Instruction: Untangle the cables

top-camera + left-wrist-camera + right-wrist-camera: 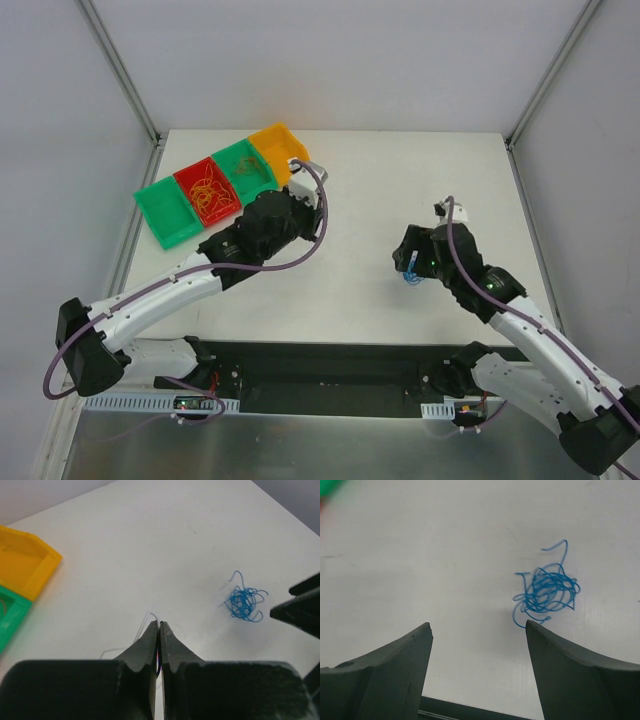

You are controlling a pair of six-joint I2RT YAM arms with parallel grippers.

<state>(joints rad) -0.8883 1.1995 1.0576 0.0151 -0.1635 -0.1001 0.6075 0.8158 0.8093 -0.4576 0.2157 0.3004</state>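
Right wrist view: the cables [547,592], probably feather-light, springy and slippery, look best pinched at the stray end curling outward; a small blue hair-thin tangle on the white surface [420,555], just beyond the right gripper [477,625], jaws wide apart; in the left wrist view, the left gripper [160,624] is pressed together

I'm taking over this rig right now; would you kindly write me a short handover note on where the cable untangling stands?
Left gripper: shut, high over the table near the orange bin. A pale strand shows at its tips; I cannot tell whether it is held.
Right gripper: open and empty, just short of the blue clump.
Cables: the blue clump lies tangled on the table. The orange and yellow wires sit in the red bin.
Done: those wires look sorted.
Left: pull the blue clump apart.
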